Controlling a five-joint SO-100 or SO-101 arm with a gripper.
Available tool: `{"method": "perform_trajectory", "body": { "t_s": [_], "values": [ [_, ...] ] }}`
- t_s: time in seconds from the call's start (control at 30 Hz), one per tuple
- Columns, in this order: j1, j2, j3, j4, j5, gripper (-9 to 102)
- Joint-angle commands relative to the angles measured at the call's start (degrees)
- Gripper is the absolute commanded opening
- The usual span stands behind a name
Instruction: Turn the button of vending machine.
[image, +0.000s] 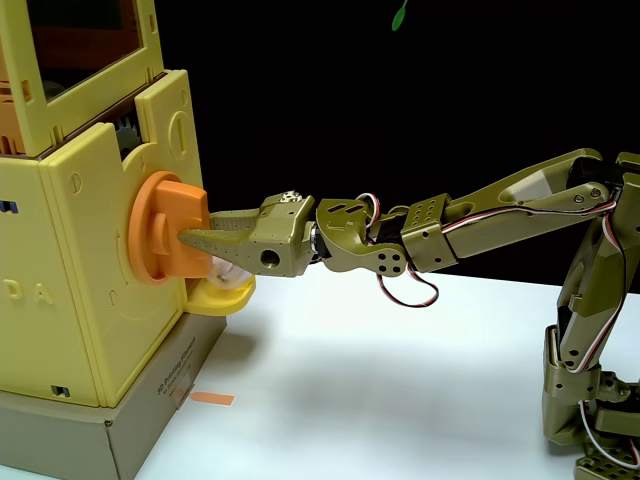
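The yellow vending machine (90, 290) stands at the left of the fixed view on a grey-beige cardboard base (150, 425). Its orange button (150, 235), a round disc with a thick bar, sticks out of the right-hand face. My olive-green arm reaches in from the right, level with it. The gripper (192, 240) is closed around the bar. One pointed finger (215, 242) lies across the bar's near side, and the other finger is hidden behind the bar.
Just below the button is a small yellow tray (222, 298), with a pale round object (226, 270) resting in it under the gripper. An orange tape strip (212, 398) lies on the white table (400, 380). The arm's base (590, 420) stands at the right edge.
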Motion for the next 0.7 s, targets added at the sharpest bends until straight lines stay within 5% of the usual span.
{"method": "perform_trajectory", "body": {
  "t_s": [0.0, 0.13, 0.4, 0.53, 0.67],
  "values": [
    [-0.4, 3.9, 0.6, -0.5, 0.6, 11],
    [-1.2, 6.4, 3.3, -3.7, -0.1, 21],
    [-0.8, 16.5, 12.7, -1.5, -2.3, 22],
    [-0.1, 26.6, 17.3, 11.1, -12.2, 16],
    [3.1, 38.2, 18.0, 27.6, -37.9, 12]
  ]
}}
